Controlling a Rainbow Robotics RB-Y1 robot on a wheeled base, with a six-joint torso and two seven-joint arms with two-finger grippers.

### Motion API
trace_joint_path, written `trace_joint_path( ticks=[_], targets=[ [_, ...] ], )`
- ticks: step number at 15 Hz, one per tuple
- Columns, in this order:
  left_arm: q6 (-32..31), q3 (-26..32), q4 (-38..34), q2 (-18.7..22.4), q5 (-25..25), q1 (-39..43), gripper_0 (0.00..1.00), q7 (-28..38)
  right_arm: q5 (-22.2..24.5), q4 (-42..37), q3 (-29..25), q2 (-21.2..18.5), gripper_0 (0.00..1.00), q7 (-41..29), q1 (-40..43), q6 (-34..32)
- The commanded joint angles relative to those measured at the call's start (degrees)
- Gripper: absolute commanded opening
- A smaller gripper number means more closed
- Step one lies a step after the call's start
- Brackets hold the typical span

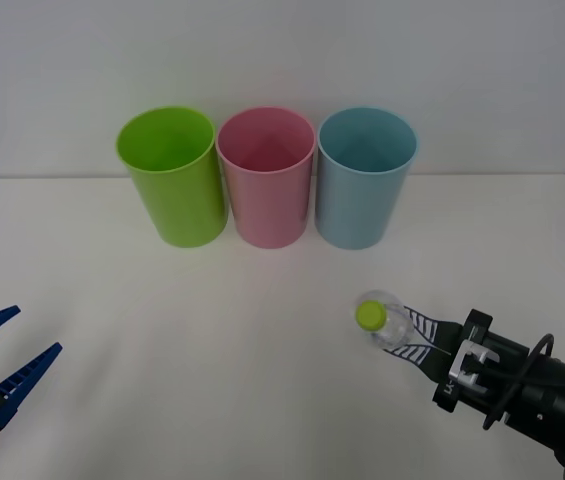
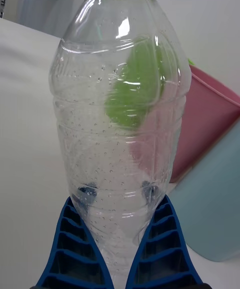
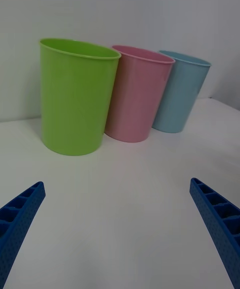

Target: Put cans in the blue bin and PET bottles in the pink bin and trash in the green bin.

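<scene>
Far left and near, the left gripper (image 1: 2, 370) waits well above the white table (image 1: 212, 340), its blue fingers spread wide with nothing between them. Along the far edge stand three bins in a row, close together: the green bin (image 1: 170, 175) on the left, the pink bin (image 1: 266, 176) in the middle, the blue bin (image 1: 365, 177) on the right. All three look empty from here, though their floors are hard to read.

Now to the right and near: the right gripper (image 1: 414, 340) is pinching the PET bottle (image 1: 383, 320) low on its body, lime cap pointing up. In the right wrist view the ribbed fingers (image 2: 75, 249) press both sides of the clear plastic.

The step in hand looks like the carry to the pink bin. To do it well, I'd keep the squeeze gentle, since thin plastic buckles; travel left and far, clear the blue bin's rim, and centre the cap over the pink mouth before letting go.
</scene>
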Motion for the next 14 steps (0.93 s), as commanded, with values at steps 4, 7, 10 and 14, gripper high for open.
trace_joint_path(
  ticks=[4, 7, 10, 14],
  targets=[
    [0.0, 0.0, 0.0, 0.0, 0.0, 0.0, 1.0, 0.0, -7.14, -0.69, 2.91, 0.0, 0.0, -2.69, -0.71, 4.36],
    [0.0, 0.0, 0.0, 0.0, 0.0, 0.0, 1.0, 0.0, -11.09, -3.06, 5.89, 0.0, 0.0, -4.18, -2.91, 8.58],
    [0.0, 0.0, 0.0, 0.0, 0.0, 0.0, 1.0, 0.0, -11.71, -4.9, 8.0, 0.0, 0.0, -5.41, -7.13, 12.97],
    [0.0, 0.0, 0.0, 0.0, 0.0, 0.0, 1.0, 0.0, -12.24, -6.14, 11.7, 0.0, 0.0, -7.87, -14.07, 20.8]
  ],
)
